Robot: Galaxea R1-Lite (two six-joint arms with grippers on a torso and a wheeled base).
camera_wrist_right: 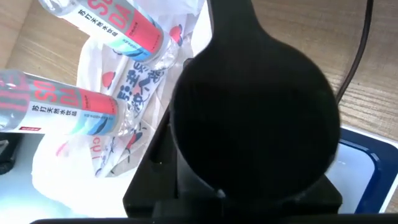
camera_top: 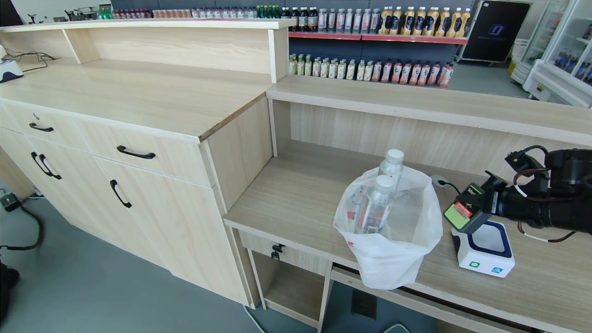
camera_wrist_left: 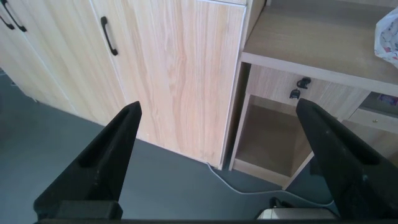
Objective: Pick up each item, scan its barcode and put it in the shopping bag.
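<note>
Pack [camera_top: 460, 215], small, green and boxy, sits pinched in the right claw [camera_top: 477, 203] at right of the head view just above the scanner [camera_top: 485, 252], and we judge it light, stiff, slick, best gripped by its edges, while the left claw [camera_wrist_left: 217, 106] hangs spread.

You have a light wooden counter [camera_top: 296, 194]. On it stands the white plastic shopping bag [camera_top: 393, 252]; the barcode scanner [camera_top: 485, 254] sits just right of the bag, a cable hole [camera_top: 437, 180] behind it.
</note>
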